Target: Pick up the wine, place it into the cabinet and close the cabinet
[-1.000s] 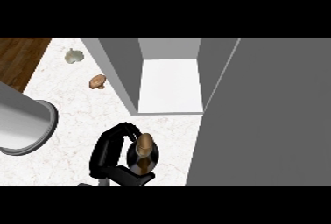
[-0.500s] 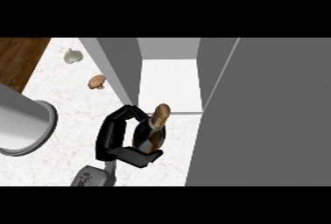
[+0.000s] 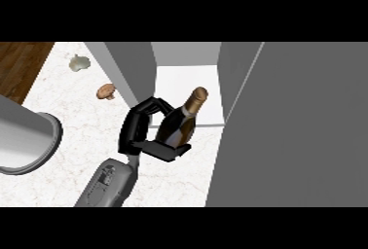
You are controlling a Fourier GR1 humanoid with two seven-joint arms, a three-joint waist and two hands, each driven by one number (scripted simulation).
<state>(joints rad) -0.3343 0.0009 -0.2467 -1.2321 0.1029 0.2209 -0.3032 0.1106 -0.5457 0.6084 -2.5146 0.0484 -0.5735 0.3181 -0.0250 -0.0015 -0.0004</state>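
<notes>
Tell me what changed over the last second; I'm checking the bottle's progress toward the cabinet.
The hand, curled round the wine bottle, carried it up the view to the open cabinet, its forearm now showing. The garlic, the mushroom and the open cabinet door stayed put.

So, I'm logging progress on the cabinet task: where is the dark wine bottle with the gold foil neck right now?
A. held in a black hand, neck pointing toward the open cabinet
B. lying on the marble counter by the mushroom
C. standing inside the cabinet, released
A: the black hand is curled round the dark wine bottle, whose gold neck points over the white floor of the open grey cabinet.
</notes>
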